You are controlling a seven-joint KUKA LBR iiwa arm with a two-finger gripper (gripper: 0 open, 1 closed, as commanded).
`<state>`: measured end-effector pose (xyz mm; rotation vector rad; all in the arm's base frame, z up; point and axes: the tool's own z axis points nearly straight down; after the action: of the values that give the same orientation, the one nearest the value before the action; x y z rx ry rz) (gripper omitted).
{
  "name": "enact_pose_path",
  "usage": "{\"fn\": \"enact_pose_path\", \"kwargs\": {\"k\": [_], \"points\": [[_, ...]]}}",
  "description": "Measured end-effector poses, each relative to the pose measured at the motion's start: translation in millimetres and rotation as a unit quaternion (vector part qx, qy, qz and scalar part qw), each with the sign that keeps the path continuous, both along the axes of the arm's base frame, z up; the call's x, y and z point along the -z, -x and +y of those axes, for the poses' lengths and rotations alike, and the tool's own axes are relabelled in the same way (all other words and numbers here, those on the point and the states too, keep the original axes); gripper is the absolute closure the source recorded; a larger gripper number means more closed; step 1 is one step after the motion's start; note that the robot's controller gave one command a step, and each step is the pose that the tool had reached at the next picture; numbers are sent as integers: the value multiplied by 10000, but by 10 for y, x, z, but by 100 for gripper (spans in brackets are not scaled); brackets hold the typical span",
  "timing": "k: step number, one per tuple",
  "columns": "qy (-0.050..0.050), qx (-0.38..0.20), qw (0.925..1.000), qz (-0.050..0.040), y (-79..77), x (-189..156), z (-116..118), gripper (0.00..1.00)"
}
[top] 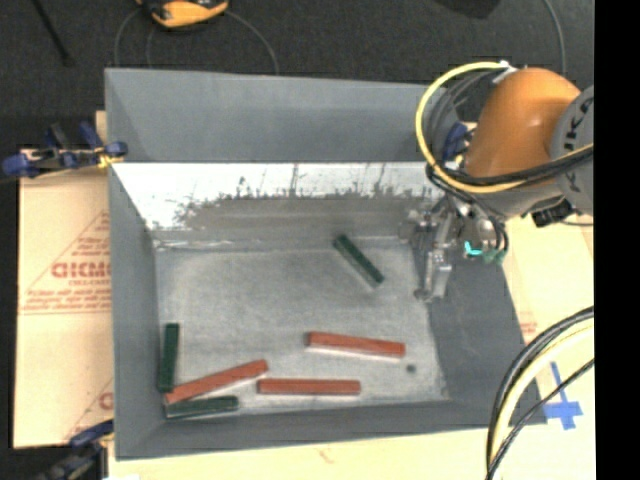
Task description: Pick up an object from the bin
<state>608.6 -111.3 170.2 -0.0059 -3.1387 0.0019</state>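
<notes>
- The grey bin (270,118) holds a few loose bars. I judge this to be the approach step, with nothing lifted yet.
- The gripper (430,268) hangs at the bin's right side, near the back. I cannot tell whether it is wide or narrow.
- A red bar (355,345) lies toward the front, well apart from the gripper.
- A dark green bar (358,260) lies slanted, near the gripper's left and apart from it. As I see it, the next move calls for shifting left, matching that slant and descending.
- I can read no writing on the bars.
</notes>
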Motion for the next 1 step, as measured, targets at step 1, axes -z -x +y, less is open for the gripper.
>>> {"fn": "enact_pose_path", "kwargs": {"k": [1], "points": [[6, -10, 10000, -38, -16, -50, 3, 0]]}}
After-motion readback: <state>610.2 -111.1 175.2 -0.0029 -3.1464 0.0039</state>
